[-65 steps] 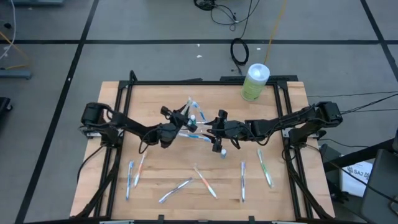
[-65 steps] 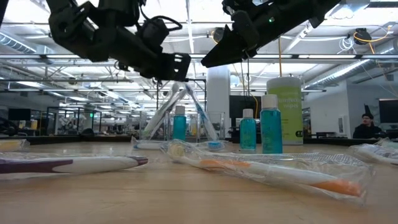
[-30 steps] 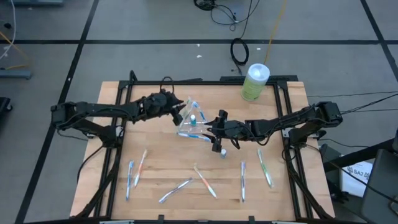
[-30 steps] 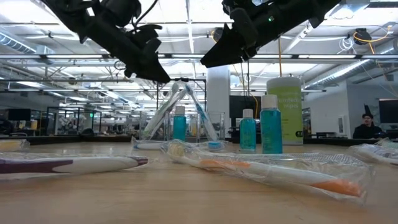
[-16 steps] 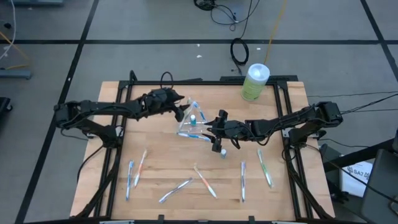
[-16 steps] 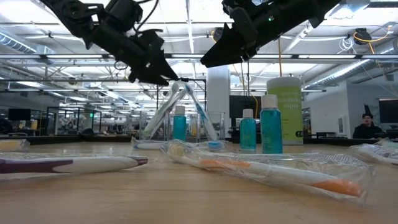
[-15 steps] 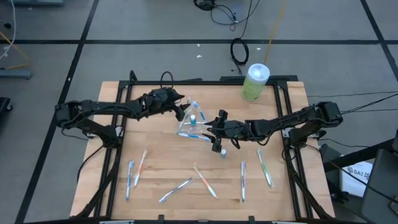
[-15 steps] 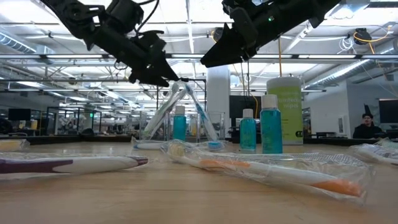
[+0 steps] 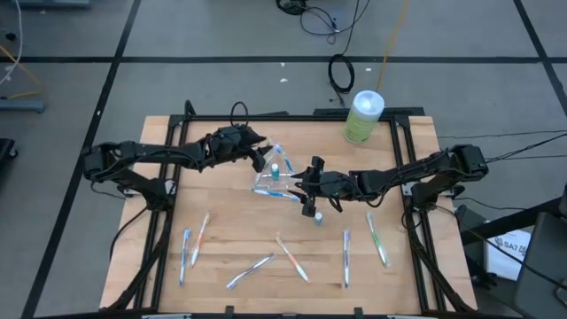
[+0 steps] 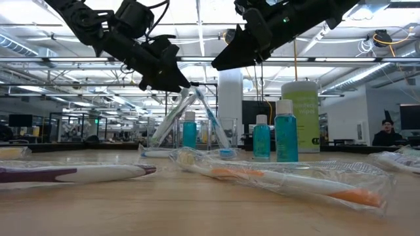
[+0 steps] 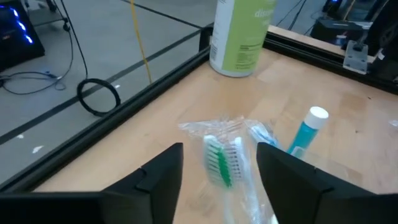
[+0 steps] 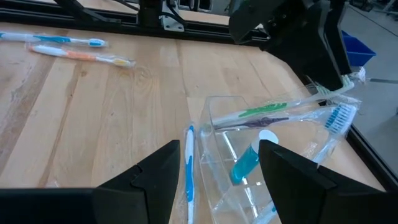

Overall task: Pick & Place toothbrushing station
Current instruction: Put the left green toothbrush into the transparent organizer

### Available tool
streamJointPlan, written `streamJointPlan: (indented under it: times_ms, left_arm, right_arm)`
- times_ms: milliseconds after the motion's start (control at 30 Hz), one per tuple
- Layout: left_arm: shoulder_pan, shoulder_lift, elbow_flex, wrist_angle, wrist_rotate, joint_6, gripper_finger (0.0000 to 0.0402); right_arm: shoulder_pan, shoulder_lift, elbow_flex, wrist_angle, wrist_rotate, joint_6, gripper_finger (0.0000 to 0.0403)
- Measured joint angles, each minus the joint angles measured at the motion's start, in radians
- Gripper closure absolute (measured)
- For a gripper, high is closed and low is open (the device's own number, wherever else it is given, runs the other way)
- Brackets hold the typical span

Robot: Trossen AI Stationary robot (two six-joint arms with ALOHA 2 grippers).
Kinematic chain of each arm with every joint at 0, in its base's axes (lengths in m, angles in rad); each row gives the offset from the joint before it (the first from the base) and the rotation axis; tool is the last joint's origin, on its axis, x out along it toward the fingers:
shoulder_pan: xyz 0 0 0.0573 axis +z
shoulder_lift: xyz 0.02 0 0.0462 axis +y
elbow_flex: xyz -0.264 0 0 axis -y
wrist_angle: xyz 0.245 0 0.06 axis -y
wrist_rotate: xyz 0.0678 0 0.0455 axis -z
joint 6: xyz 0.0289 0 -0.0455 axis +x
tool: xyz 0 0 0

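Toothbrushes lie nearest us in the low view: a wrapped orange-handled toothbrush [image 10: 295, 180] across the front of the wooden table [image 9: 221, 221], and a purple-and-white toothbrush [image 10: 72, 174] to its side. From above we count more wrapped brushes scattered along the table's near half, among them a green toothbrush [image 9: 377, 239] on the right.

Behind these stand two teal bottles [image 10: 285, 134] with white caps; we cannot read any writing on them. The clear plastic cup [image 9: 275, 173] sits near the table's middle, holding a white-capped teal tube [image 12: 249, 163] and several wrapped brushes that lean out over its rim.

The right gripper [image 9: 310, 184] hangs just beside the cup, above the table, its fingers [image 12: 155, 171] spread and holding nothing. The left gripper [image 9: 257, 144] hovers at the cup's far side, jaws parted on either side of the bristle end of a green-bristled brush [image 11: 221, 163] standing in the cup; we see no finger touching it.

Farthest back, at the table's rear edge, stands the pale-green canister [image 9: 363, 117] with a white lid. Its label carries pale lettering, partly cut off and too blurred for us to read with confidence.
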Motion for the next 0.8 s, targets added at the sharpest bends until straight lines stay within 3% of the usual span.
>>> streamJointPlan:
  times_ms: [667, 800]
  left_arm:
    - [0.006, 0.000, 0.000, 0.000, 0.000, -0.001, 0.0392]
    - [0.004, 0.000, 0.000, 0.000, 0.000, -0.002, 0.0386]
  right_arm:
    - [0.000, 0.000, 0.000, 0.000, 0.000, -0.002, 0.0192]
    - [0.000, 0.000, 0.000, 0.000, 0.000, -0.002, 0.0192]
